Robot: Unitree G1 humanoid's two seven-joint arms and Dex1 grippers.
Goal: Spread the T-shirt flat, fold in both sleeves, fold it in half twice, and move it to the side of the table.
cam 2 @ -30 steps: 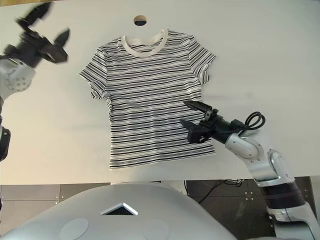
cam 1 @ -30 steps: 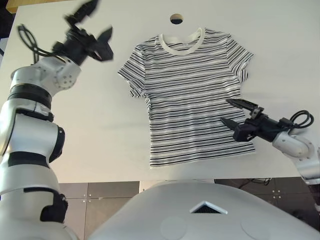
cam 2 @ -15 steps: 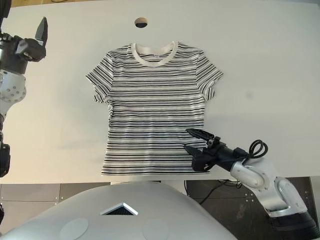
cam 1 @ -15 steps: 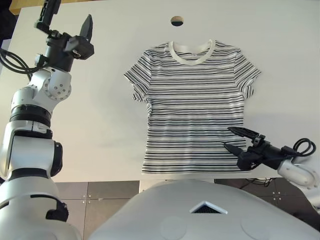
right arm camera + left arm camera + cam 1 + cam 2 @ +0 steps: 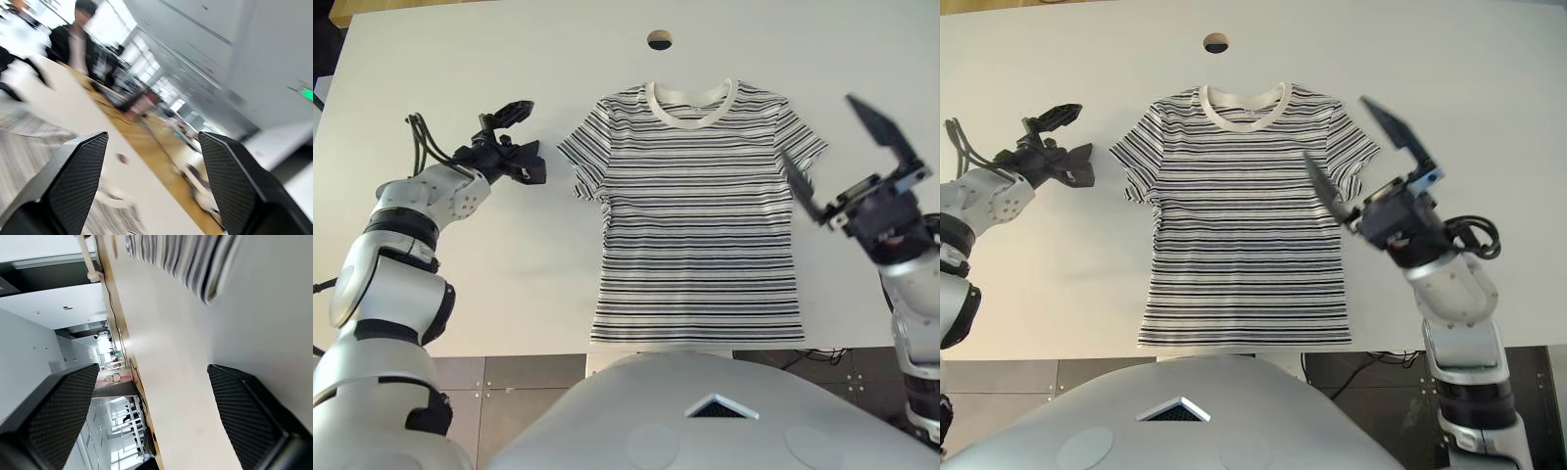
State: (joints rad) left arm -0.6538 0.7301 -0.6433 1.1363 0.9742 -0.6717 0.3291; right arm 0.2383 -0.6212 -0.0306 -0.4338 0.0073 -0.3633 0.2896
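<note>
The T-shirt [image 5: 695, 211] lay face up and flat in the middle of the table [image 5: 509, 59], collar toward the far edge near a hole [image 5: 659, 40], hem close to the near edge; both sleeves were still spread outward, so the spreading looked done and no fold had been made.

The left gripper [image 5: 533, 140] sat low over the table just beside the left sleeve [image 5: 579, 162], not touching it, fingers parted wide and holding nothing; the left wrist view showed the sleeve's hem [image 5: 205, 269] ahead, between the spread fingers [image 5: 58, 406]. The right gripper [image 5: 818, 125] hung by the right sleeve [image 5: 801, 147], apparently raised off the table, gaping wide and empty.

The next step was probably the sleeve folds, and several things could spoil them:

- A pinch that caught only the top layer would leave the sleeve half folded.
- A grip taken too deep would drag the body and wrinkle the flat cloth.
- A pull toward the robot might slide the hem over the near edge.
- The right gripper, coming down from its height, could land on the cloth and bunch it.
</note>
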